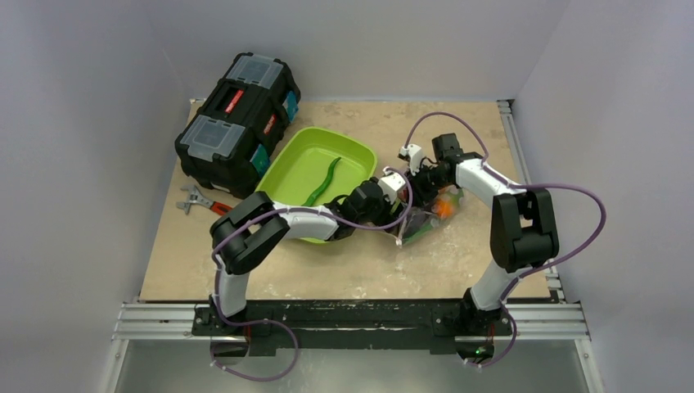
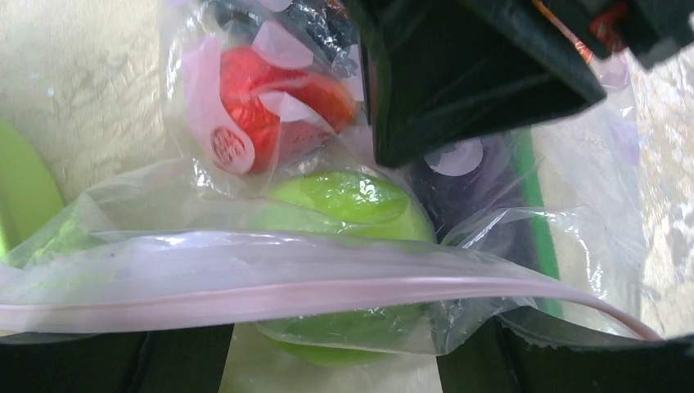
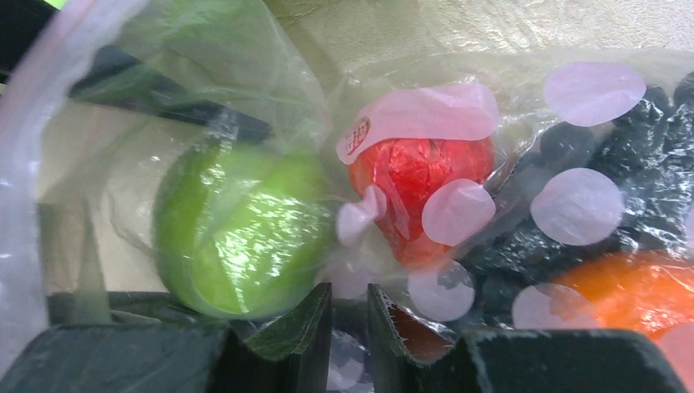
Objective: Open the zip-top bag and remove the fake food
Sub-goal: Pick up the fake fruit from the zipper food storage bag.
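Top external: tray (image 1: 301,157) beside zip-top bag (image 1: 427,223); right jaws slightly open over it, left jaws grip the green ball.

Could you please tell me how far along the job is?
Done: the long green pod lies in the green tray. In hand: the right pincer is slightly open over the zip-top bag while the left pincer grips the lime-green ball. Remaining: the lime-green ball, red pepper, purple eggplant and orange fruit are inside the bag. Whether the zip is open, I cannot tell.
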Robot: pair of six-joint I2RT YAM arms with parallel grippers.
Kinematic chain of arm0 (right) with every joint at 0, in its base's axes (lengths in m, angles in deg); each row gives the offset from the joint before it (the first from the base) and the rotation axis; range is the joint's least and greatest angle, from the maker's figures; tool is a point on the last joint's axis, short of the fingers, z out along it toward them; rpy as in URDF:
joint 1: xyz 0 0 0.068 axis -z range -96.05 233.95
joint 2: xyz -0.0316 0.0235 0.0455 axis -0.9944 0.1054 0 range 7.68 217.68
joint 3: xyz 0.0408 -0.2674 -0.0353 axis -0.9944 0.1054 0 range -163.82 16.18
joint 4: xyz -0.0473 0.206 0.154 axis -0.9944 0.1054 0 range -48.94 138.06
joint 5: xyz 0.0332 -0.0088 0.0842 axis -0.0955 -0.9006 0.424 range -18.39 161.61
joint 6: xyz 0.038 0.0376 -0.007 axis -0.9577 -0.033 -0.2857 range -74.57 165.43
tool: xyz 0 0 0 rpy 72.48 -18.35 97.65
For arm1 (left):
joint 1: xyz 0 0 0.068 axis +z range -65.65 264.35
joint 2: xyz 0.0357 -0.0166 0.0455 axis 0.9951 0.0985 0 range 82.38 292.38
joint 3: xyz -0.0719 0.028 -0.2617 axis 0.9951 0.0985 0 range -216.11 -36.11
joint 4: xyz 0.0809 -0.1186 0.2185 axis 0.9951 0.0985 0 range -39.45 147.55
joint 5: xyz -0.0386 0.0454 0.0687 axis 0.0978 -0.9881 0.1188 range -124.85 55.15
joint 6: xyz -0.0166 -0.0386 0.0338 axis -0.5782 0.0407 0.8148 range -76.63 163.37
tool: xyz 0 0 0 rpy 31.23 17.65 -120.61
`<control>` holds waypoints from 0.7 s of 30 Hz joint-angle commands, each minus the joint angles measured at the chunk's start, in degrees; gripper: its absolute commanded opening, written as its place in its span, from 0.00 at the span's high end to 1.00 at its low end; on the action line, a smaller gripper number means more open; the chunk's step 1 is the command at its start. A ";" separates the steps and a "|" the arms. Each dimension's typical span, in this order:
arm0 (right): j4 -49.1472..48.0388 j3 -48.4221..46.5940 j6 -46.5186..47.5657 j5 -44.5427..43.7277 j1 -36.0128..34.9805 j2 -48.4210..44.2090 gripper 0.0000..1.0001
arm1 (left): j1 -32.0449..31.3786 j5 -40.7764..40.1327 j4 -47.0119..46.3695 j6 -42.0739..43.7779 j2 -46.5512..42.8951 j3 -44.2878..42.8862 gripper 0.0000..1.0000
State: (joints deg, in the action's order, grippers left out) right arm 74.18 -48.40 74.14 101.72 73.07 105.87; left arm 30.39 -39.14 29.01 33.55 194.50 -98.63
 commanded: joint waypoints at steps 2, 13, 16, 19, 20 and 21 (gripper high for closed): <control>0.55 -0.68 1.20 2.32 -0.28 -3.84 0.77 | 0.52 2.75 3.39 0.12 -10.18 4.35 1.00; 4.78 -0.85 6.68 8.25 0.00 -8.85 0.65 | 0.52 9.14 8.18 -5.79 -19.24 10.02 1.00; 8.53 -0.33 12.18 12.40 0.74 -15.97 0.38 | 0.49 9.51 7.81 -7.16 -18.59 10.76 1.00; 12.73 1.77 18.52 13.37 0.85 -23.15 0.22 | 0.52 9.70 7.42 -8.32 -18.26 11.15 1.00; 13.96 2.67 19.70 13.33 0.87 -25.09 0.20 | 0.52 9.89 7.39 -8.63 -18.17 11.08 1.00; 15.96 3.31 22.25 12.98 0.86 -26.88 0.18 | 0.52 9.97 7.39 -8.81 -18.08 11.04 1.00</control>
State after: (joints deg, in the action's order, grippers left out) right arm 82.40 -47.18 86.06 110.77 73.62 86.59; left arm 30.61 -31.10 38.23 27.38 176.29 -87.61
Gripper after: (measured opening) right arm 0.785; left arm 0.748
